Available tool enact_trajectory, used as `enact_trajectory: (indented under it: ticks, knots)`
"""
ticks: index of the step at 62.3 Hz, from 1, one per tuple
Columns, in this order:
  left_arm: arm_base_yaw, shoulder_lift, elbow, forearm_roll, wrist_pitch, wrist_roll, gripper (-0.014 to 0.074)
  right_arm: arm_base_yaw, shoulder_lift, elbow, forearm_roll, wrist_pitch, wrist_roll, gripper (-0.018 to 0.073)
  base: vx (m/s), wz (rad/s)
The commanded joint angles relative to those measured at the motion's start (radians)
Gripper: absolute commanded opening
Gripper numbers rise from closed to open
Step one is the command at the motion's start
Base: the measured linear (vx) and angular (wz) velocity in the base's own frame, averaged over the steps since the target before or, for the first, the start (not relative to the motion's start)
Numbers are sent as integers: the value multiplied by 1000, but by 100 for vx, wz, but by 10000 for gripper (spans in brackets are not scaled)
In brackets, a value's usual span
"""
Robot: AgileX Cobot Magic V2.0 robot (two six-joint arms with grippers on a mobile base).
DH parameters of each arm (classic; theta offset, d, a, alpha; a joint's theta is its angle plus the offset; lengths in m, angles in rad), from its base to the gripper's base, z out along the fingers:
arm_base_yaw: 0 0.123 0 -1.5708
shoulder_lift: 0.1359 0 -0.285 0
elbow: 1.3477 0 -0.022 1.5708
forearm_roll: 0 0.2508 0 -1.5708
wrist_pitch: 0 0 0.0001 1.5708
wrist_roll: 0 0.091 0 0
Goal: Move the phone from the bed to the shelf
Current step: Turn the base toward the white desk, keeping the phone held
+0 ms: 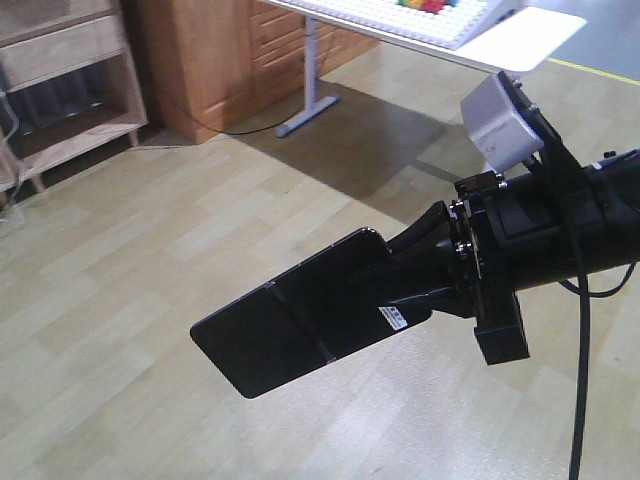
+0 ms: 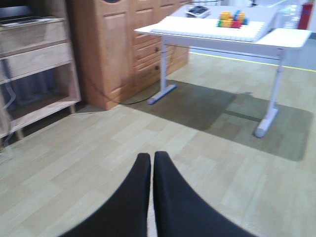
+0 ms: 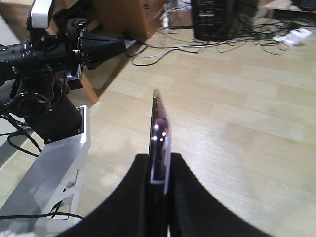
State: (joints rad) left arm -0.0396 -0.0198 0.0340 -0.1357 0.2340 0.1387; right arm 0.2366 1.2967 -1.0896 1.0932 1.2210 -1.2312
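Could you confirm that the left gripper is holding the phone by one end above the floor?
Not quite: the right gripper holds the phone by one end above the floor. The right wrist view shows it edge-on between the fingers; the left gripper is shut and empty.

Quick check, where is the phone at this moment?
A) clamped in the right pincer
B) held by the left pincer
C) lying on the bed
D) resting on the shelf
A: the phone is held edge-on in the right pincer, while the left pincer is shut on nothing.
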Motion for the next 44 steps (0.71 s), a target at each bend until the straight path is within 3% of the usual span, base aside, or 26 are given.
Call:
enact_trajectory:
  ticks: [1, 44]
  knots:
    - [1, -5, 2, -10, -71, -4, 1, -2, -31, -26, 94, 70, -6, -1, 10, -39]
    - [1, -5, 2, -10, -71, -4, 1, -2, -31, -26, 94, 70, -6, -1, 11, -43]
